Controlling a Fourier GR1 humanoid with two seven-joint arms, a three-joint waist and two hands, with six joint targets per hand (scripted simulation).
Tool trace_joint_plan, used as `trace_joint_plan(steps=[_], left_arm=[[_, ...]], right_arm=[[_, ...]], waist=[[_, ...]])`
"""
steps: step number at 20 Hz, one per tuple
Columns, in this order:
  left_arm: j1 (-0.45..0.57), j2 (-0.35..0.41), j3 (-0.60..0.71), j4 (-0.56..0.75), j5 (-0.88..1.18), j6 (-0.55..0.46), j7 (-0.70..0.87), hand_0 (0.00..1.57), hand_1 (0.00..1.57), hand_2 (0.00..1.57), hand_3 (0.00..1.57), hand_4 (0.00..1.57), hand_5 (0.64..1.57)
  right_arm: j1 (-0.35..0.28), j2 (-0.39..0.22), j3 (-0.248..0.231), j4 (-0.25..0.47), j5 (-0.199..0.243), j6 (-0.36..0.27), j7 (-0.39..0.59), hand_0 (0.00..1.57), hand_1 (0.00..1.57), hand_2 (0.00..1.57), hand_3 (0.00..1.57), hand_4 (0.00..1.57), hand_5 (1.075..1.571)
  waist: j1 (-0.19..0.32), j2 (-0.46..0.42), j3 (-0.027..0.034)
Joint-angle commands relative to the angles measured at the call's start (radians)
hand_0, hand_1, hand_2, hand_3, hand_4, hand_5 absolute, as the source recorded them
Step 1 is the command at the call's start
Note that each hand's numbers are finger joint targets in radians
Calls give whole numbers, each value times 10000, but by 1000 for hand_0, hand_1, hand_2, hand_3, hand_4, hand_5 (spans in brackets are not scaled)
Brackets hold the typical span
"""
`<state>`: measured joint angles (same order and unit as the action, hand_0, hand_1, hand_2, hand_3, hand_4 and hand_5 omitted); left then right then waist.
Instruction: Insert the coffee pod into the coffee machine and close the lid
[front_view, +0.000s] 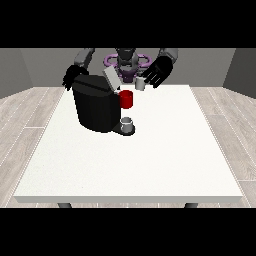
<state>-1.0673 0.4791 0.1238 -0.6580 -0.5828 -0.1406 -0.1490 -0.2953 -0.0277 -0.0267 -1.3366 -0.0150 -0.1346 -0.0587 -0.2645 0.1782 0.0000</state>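
**Pod held above the open machine**

The white bench (150, 165) carries a black coffee machine (95, 107) near its far edge, lid (111, 78) tilted up and open. A red part (127, 99) sits at the machine's front, and a small grey cup (127, 123) stands on the base below it.

The hand at the view's right (157, 72) is up over the far edge with the pod (140, 84) at its fingertips, apparently pinched there; the pod is just right of the lid and above the red part, not yet in. The hand at the view's left (71, 77) is behind the machine's far corner; I cannot tell how its fingers lie.

Risks, as I judge them: the raised lid stands beyond the opening from the pod, so a sideways approach that goes too far could knock it. A tilted pod could miss the slot and fall towards the cup.
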Motion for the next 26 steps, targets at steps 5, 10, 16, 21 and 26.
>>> trace_joint_plan(steps=[5,10,16,21,26], left_arm=[[-375,60,100,267,-201,271,-75,1282,1282,1329,1263,517,1571],[-784,-150,-8,231,-411,394,359,1277,1277,1303,1236,488,1571],[-1084,215,188,534,-363,29,282,1305,1305,1326,1229,500,1571],[-867,-537,-152,226,-388,-153,93,1260,1260,1298,1208,511,1571],[-1029,-663,-259,155,-653,94,561,1185,1185,1264,1195,497,1571]], right_arm=[[75,260,599,-818,193,-637,269,0,0,0,0,480,1571],[-457,-4,49,-620,25,-295,552,0,0,0,0,480,1571],[-227,30,176,-782,64,-201,257,0,0,0,0,499,1571],[-329,39,-297,-223,-146,-367,-195,0,0,0,0,513,1571],[-49,-327,-578,56,-404,182,-881,0,0,0,0,481,1571]], waist=[[-458,335,-1],[-460,570,1],[-720,850,-1],[-150,674,2],[-285,717,6]])
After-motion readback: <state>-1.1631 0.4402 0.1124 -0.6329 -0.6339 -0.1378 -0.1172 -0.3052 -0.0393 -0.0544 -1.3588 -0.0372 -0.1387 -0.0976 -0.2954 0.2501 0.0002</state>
